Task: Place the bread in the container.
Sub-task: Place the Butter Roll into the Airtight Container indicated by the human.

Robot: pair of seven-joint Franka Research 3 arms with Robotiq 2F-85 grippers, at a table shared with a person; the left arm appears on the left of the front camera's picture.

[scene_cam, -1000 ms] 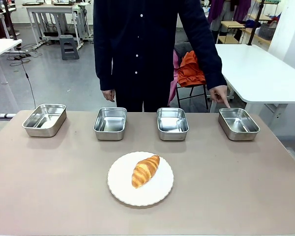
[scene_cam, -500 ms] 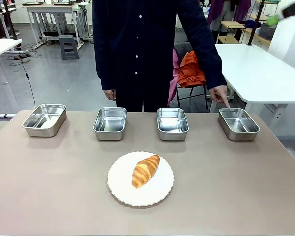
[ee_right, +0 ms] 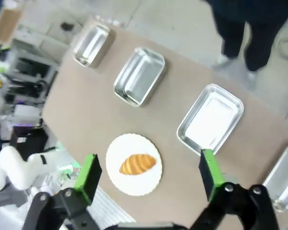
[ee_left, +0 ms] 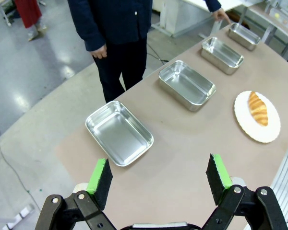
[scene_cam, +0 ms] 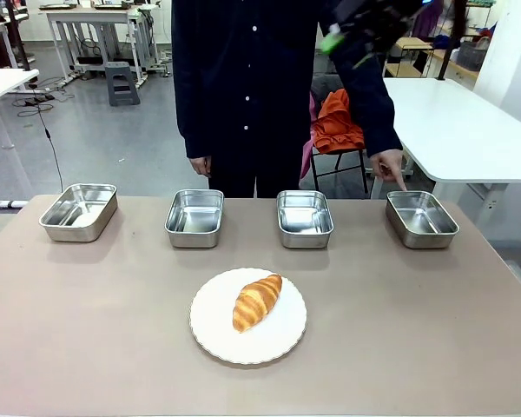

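Note:
The croissant (scene_cam: 257, 301) lies on a round white plate (scene_cam: 217, 334) at the table's near middle. Four steel pans stand in a row behind it; a person's finger (scene_cam: 397, 180) points at the rightmost pan (scene_cam: 421, 218). My right gripper (scene_cam: 365, 24) is a blur high above the table in front of the person. In its wrist view the right gripper (ee_right: 149, 175) is open, above the croissant (ee_right: 138, 164). My left gripper (ee_left: 158, 175) is open too, high over the table's left end, with the croissant (ee_left: 258, 108) far off.
The other three pans (scene_cam: 79, 211) (scene_cam: 194, 217) (scene_cam: 304, 218) hold nothing. The person stands at the far edge behind the middle pans. A white table (scene_cam: 460, 122) stands beyond at the right. My left arm (ee_right: 14, 167) shows white at the right wrist view's lower left.
My right gripper has swept from the upper right corner leftward across the top of the front view. The person has shifted slightly to the right. Croissant, plate and pans have not moved.

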